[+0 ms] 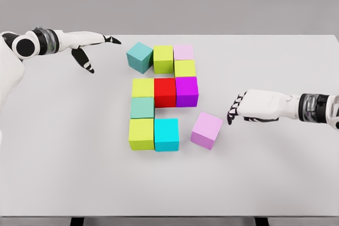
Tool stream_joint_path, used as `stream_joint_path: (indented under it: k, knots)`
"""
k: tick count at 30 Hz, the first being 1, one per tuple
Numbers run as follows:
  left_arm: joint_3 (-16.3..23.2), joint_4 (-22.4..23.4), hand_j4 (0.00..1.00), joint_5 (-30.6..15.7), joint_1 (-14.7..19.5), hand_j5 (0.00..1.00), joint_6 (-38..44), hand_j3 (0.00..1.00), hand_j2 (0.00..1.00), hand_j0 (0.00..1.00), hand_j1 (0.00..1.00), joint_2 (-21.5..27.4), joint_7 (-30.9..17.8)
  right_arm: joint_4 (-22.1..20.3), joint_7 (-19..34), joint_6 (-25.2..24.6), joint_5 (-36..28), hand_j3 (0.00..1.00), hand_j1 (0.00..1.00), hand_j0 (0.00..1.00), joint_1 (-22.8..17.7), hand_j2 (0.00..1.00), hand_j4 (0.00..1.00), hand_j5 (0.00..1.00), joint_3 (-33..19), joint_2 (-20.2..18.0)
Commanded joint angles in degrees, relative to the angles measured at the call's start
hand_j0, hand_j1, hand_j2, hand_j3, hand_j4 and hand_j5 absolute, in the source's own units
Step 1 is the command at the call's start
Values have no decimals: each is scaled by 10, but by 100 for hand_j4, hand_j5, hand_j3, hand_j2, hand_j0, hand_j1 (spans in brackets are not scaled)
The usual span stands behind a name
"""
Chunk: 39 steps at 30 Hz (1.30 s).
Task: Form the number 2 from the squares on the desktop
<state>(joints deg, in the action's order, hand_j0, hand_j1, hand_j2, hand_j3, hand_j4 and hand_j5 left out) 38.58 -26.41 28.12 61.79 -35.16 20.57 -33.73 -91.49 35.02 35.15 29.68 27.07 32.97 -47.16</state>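
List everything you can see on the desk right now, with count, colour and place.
Teal cube: 1, teal, top left of the figure, rotated askew.
Green cubes: 4, yellow-green; top row, right column, middle row left, bottom left.
Pale pink cube: 1, top right.
Red cube: 1, middle row centre.
Purple cube: 1, middle row right.
Sea-green cube: 1, left column.
Cyan cube: 1, bottom row.
Lilac cube: 1, loose, right of the cyan one, rotated.
Table: 1, white.
Left robot hand: open, upper left.
Right robot hand: open, right of the lilac cube.
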Motion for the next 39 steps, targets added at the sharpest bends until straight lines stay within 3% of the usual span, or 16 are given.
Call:
stream_joint_path:
  k: [1,39]
  knots:
    - [-1,0,100,-3,0,100,2,100,100,100,100,0,-1,3,0,-1,-4,58,58,58,0,58,58,58,0,6]
    - [15,-24,100,13,-7,100,2,100,100,100,100,-6,-13,-5,0,-1,-12,58,58,58,-6,58,58,58,6,52]
